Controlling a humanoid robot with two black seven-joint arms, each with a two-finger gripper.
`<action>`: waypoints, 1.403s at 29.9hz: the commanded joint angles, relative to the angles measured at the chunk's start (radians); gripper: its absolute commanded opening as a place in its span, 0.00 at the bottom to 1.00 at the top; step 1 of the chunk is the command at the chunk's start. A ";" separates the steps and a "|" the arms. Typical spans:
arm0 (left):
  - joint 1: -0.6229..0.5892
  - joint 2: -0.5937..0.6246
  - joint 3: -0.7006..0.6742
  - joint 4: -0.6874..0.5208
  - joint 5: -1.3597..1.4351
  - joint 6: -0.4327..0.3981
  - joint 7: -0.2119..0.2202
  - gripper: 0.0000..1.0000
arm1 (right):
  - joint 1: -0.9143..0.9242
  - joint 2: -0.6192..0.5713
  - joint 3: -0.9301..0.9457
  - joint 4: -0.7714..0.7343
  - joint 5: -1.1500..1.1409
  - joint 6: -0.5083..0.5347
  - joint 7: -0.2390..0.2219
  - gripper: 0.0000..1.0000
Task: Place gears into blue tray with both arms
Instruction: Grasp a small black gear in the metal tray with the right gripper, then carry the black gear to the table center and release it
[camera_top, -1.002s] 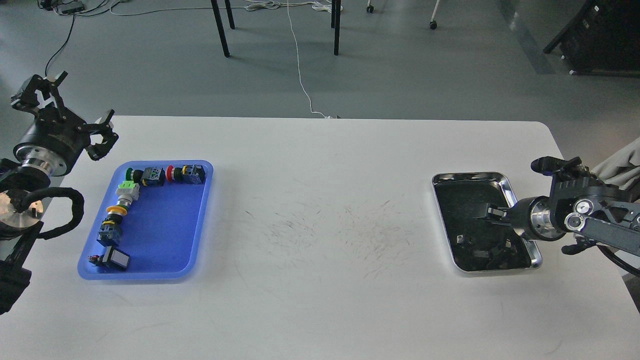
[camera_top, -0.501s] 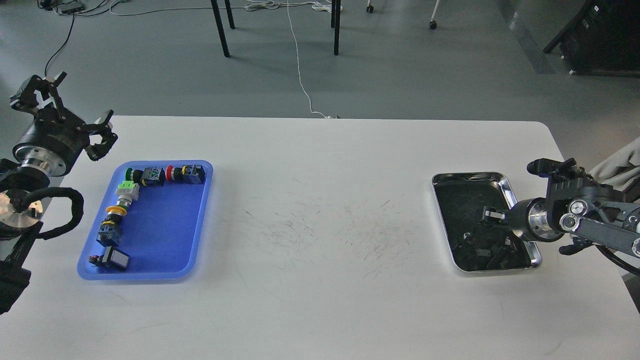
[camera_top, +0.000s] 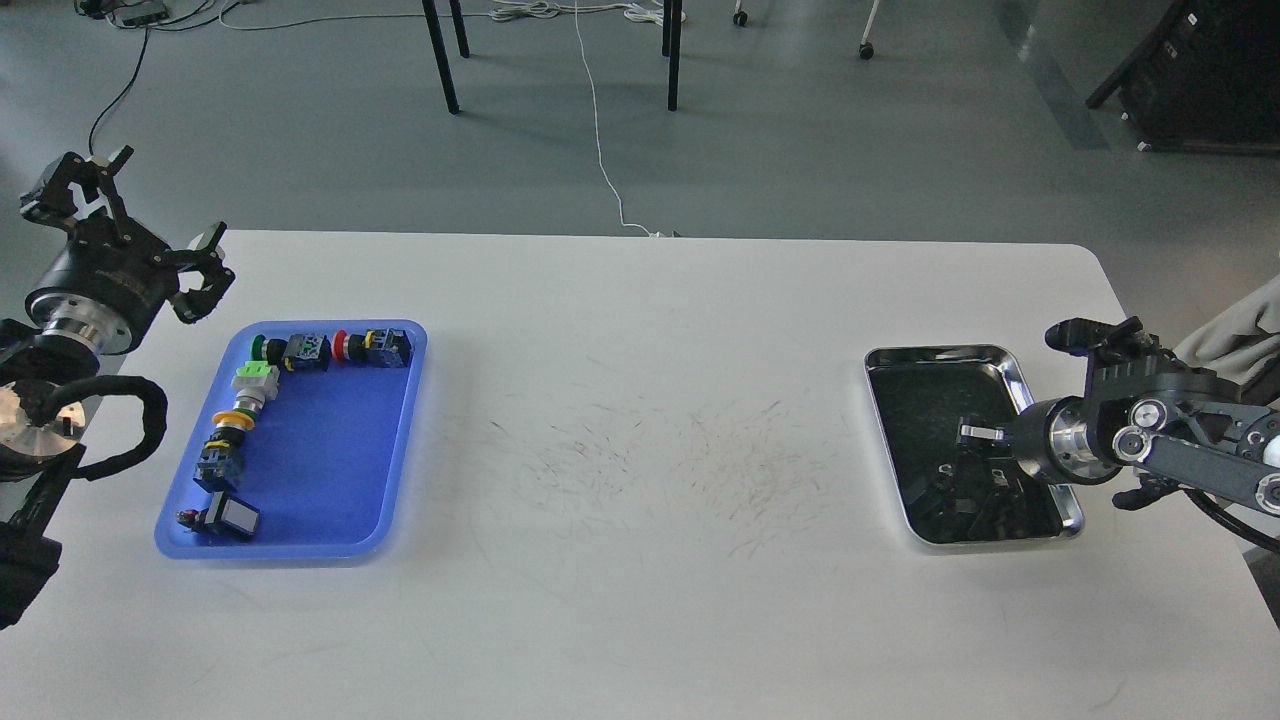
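Any gears (camera_top: 975, 505) in the steel tray (camera_top: 925, 353) are lost against its dark inside, so from here I cannot pick out single discs, teeth or centre holes. I'd judge them light, hard and stiff, not fragile, but fiddly: small enough to slip from a pinch, and best nipped across the rim with the fingertips, or lifted by one edge off the tray floor.

The right hand (camera_top: 975, 470) hangs low over the near half of the steel tray, right among its own dark reflections. It is dark on dark, and its fingers are closed or closing, but I cannot tell whether it has anything.

Far to the left of the steel tray, across the scuffed white bench (camera_top: 640, 600), lies the blue tray (camera_top: 300, 550), with colourful push-button switches (camera_top: 255, 385) lined along its far and left sides and most of its floor bare. No gear shows in it. Beyond that tray's far left corner the left hand (camera_top: 135, 215) is raised, fingers spread apart, holding nothing.
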 joint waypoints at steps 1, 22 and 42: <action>0.000 0.000 0.000 0.000 0.000 0.000 0.000 0.98 | 0.014 -0.003 0.001 0.002 0.003 0.000 0.002 0.08; -0.005 0.000 -0.002 0.000 0.015 0.005 0.000 0.98 | 0.359 -0.031 0.010 0.255 0.240 -0.016 0.008 0.07; -0.005 -0.002 -0.009 0.000 0.015 0.024 0.000 0.98 | 0.315 0.698 -0.041 -0.064 0.354 -0.137 0.051 0.07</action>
